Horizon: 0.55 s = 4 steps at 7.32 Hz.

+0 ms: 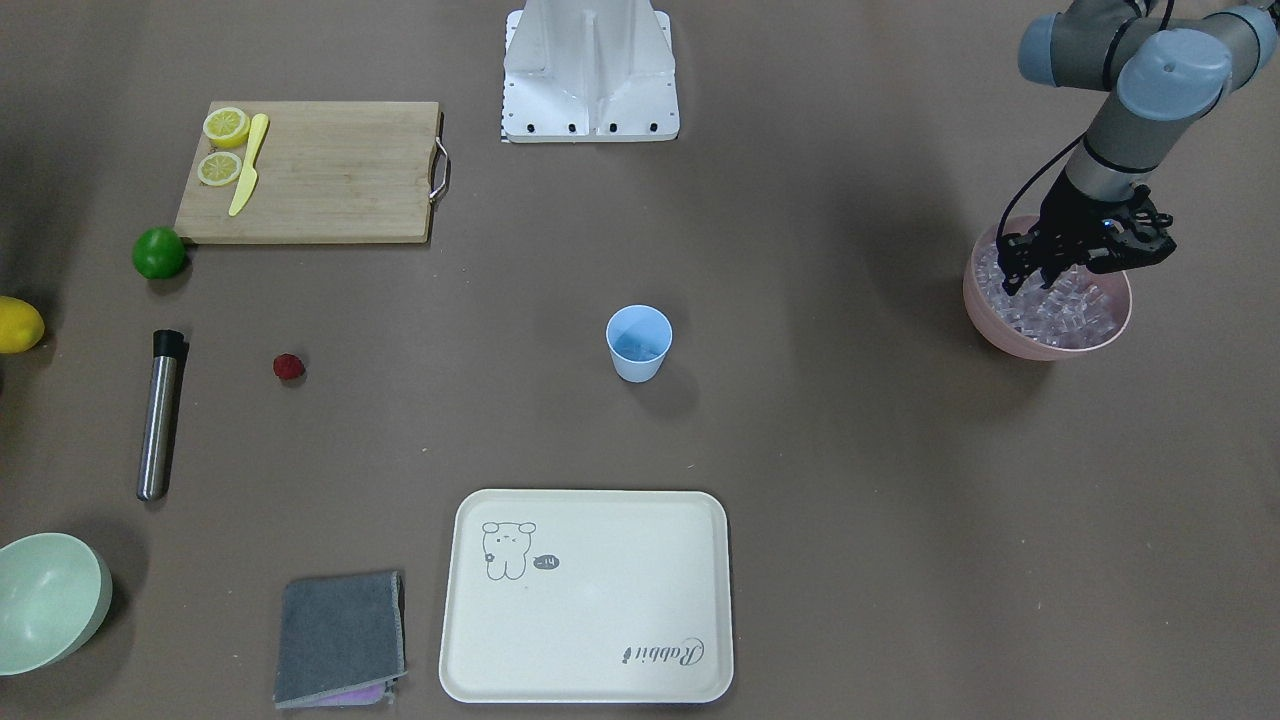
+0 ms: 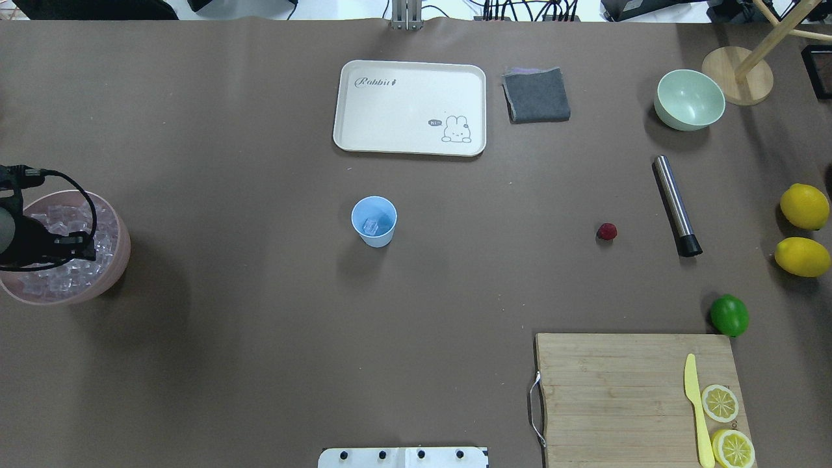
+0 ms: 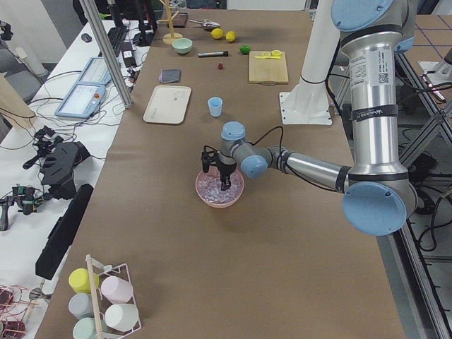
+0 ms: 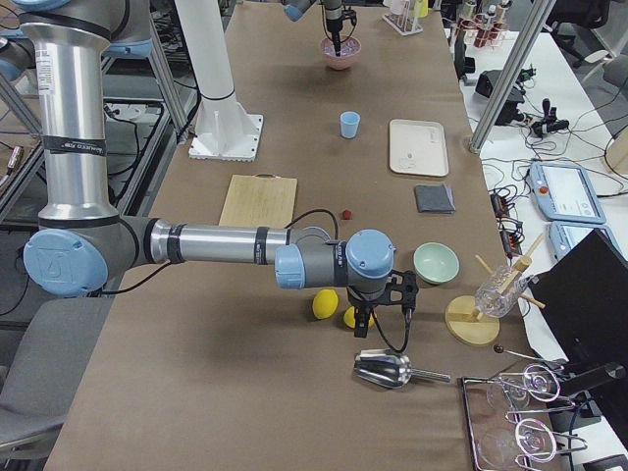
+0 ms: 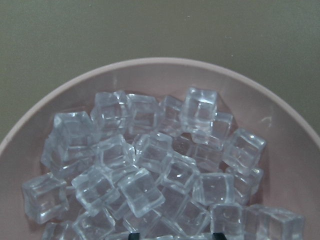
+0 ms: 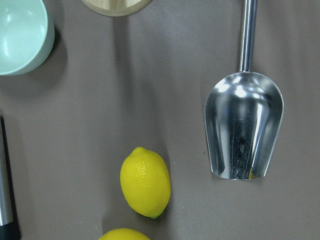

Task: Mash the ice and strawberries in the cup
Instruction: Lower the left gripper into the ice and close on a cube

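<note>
The light-blue cup [image 2: 374,221] stands upright mid-table with one ice cube [image 2: 370,226] inside. More ice [image 5: 150,170] fills the pink bowl [image 1: 1000,335] at the table's left end. My left gripper [image 1: 1030,280] hangs over that bowl, open, its fingertips [image 5: 132,236] down among the cubes and shut on none. The strawberry [image 2: 606,231] lies alone on the table, well to the right of the cup. My right gripper [image 4: 386,312] shows only in the exterior right view, above the lemons at the table's right end. It is open.
A steel muddler [image 2: 676,205] lies right of the strawberry. A cream tray [image 2: 364,130], grey cloth [image 2: 536,95] and pale green bowl [image 2: 689,99] line the far side. A cutting board [image 2: 611,390] with lemon slices, a lime [image 2: 729,315], lemons [image 6: 145,181] and a metal scoop [image 6: 243,125] sit at the right.
</note>
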Motion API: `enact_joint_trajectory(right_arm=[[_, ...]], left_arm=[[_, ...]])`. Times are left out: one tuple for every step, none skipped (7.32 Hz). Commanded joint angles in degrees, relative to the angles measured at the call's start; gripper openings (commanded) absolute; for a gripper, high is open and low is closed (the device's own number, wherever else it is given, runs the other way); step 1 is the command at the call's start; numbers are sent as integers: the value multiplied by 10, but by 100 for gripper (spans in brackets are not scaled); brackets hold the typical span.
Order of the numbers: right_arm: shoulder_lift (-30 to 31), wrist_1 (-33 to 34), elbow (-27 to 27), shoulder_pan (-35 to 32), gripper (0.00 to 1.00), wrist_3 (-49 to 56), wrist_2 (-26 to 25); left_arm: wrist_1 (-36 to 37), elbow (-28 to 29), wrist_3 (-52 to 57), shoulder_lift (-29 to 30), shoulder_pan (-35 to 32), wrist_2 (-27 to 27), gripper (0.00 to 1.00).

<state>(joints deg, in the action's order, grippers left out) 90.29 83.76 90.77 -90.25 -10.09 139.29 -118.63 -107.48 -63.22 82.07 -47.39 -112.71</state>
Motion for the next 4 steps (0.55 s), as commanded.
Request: enact_joint_trajectory(right_arm=[[0, 0, 1, 0, 100, -2, 0], [0, 0, 1, 0, 100, -2, 0], [0, 0, 2, 0, 100, -2, 0], [0, 0, 2, 0, 100, -2, 0]], left_arm=[[3, -26, 18, -5, -17, -4, 1], [8, -33, 38, -4, -51, -5, 1], [8, -35, 64, -6, -87, -5, 1], [8, -40, 77, -1, -114, -5, 1]])
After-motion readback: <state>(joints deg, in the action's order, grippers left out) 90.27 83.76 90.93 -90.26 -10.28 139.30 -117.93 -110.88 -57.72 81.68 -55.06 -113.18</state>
